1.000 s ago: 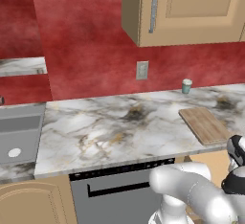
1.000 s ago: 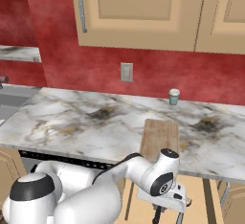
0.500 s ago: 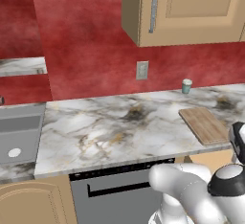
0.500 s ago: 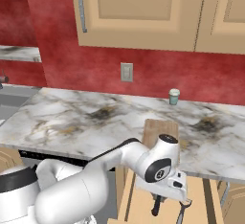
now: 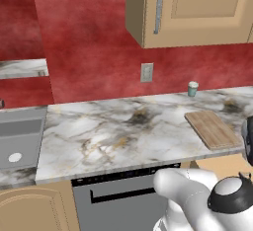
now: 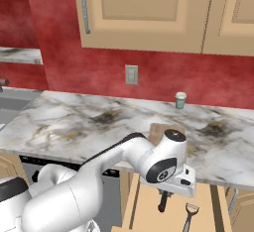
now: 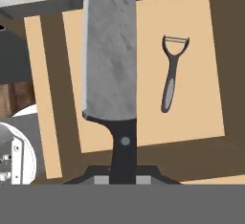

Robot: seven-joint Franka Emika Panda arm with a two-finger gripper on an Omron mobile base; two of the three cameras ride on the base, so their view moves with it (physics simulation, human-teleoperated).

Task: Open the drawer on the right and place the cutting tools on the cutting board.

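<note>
- Steel knife (image 7: 112,70): broad, scuffed grey blade, black riveted handle clamped in the gripper (image 7: 123,174), held above the open drawer (image 7: 201,46).
- Peeler (image 7: 171,72): dark grey handle, rounded metal head, flat on the tan drawer floor.
- Cutting board (image 5: 213,129): light wood, rounded corners, bare, on the veined marble counter (image 5: 108,131) above the drawer.

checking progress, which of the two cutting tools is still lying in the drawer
The peeler, with its dark grey handle and rounded metal head, lies loose on the open drawer floor. The black-handled knife is up in the tool.
</note>
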